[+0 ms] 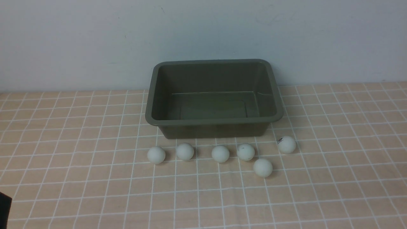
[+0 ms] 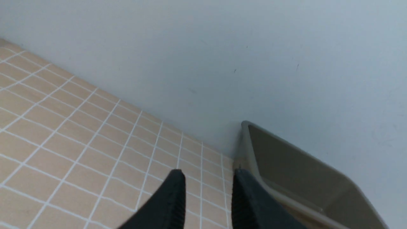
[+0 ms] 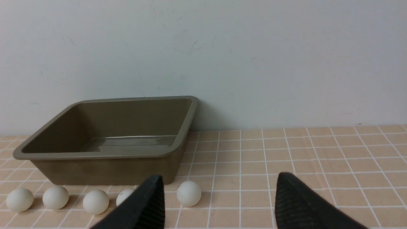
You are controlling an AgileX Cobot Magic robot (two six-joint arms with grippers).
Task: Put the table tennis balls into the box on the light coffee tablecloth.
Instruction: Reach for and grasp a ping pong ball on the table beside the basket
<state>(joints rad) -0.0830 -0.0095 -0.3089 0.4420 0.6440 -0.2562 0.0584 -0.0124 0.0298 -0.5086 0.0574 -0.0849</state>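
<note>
Checked tablecloth point(image 1: 63, 159): six balls point(image 1: 220, 153) before box point(image 1: 214, 121); left jaws narrowly parted, right jaws wide.

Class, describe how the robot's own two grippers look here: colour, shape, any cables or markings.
The left gripper shows two matte black fingers tapering to rounded tips. The right gripper has the same black, wedge-shaped fingers. No cables, markings or logos show on either. The arms are out of view, apart from a dark sliver at the front view's lower-left edge.
</note>
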